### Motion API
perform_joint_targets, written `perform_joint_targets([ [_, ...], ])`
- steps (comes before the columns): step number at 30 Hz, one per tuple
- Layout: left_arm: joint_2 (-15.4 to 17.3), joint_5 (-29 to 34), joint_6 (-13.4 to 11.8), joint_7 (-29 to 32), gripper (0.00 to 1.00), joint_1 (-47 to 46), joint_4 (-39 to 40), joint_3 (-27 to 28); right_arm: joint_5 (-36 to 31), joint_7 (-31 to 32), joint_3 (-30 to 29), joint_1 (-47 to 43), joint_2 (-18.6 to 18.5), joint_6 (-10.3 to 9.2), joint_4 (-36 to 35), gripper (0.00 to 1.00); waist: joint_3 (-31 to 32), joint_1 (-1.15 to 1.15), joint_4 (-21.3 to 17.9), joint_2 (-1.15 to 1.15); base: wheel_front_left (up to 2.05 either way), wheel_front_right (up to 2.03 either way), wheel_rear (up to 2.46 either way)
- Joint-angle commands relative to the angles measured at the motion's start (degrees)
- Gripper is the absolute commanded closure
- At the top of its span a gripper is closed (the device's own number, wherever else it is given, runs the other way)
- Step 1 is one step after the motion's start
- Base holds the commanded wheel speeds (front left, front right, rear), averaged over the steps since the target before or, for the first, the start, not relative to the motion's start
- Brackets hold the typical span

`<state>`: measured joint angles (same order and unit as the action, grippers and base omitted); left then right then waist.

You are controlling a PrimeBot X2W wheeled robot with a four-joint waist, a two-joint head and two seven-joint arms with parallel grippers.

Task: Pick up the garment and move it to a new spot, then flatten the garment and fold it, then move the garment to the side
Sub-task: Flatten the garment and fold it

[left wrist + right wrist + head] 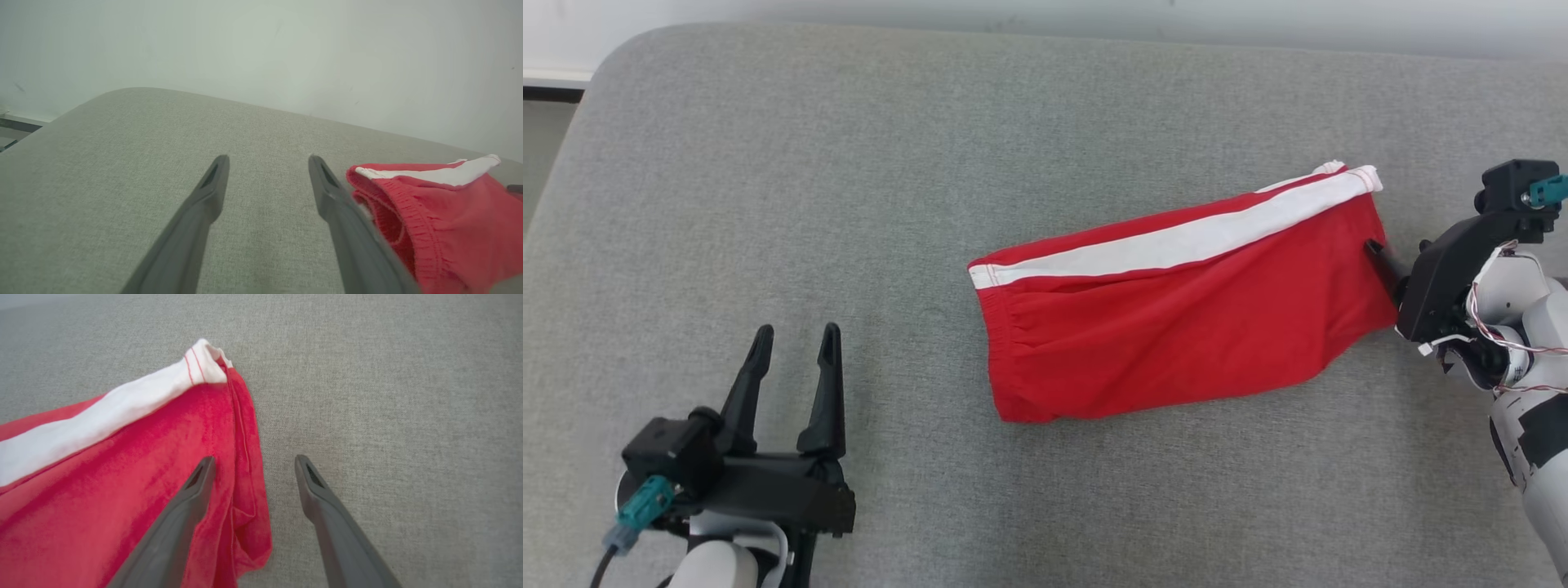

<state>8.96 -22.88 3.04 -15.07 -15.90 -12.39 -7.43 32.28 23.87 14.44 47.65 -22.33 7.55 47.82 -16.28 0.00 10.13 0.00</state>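
The garment is a pair of red shorts with a white side stripe. It lies folded into a long strip on the grey cushion, right of centre. My left gripper stands open at the lower left, well clear of the cloth. In the left wrist view its fingers are spread over bare cushion, with the elastic waistband end of the garment just to their right. My right gripper is at the garment's right end. It is open, one finger over the red cloth and the other over bare cushion.
The grey cushion spans the whole head view, with a rounded corner at the far left. A pale wall runs along its far edge. Past the left edge is a drop with a dark strip.
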Motion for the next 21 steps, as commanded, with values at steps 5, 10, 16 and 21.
perform_joint_targets([
  [5, -0.72, 3.1, 0.93, -0.08, 0.0, 2.35, 0.42, 2.1, -1.74, -0.27, -0.74, -0.17, 1.06, -0.16, 2.49, 0.0, -1.29, 0.0, 1.55, 0.0, 0.0, 0.0, 0.0],
  [10, -1.21, 4.75, 1.83, -0.08, 0.0, 2.87, -0.13, 3.36, -2.81, 0.29, 0.11, -1.09, 2.69, -0.16, 4.46, 0.0, -2.19, 0.0, 2.19, 0.0, 0.0, 0.0, 0.0],
  [16, -1.9, 6.26, 2.57, -0.09, 0.0, 2.44, -0.58, 4.48, -4.42, 0.86, 1.58, -1.54, 4.08, -0.02, 6.32, 1.0, -2.83, 0.0, 2.34, 0.0, 0.0, 0.0, 0.0],
  [21, -2.65, 7.27, 3.07, -0.09, 0.0, 1.51, -0.81, 4.9, -6.61, -1.57, 0.33, 0.08, 2.0, -0.22, 7.11, 1.0, -2.21, 0.0, 1.96, 0.0, 0.0, 0.0, 0.0],
])
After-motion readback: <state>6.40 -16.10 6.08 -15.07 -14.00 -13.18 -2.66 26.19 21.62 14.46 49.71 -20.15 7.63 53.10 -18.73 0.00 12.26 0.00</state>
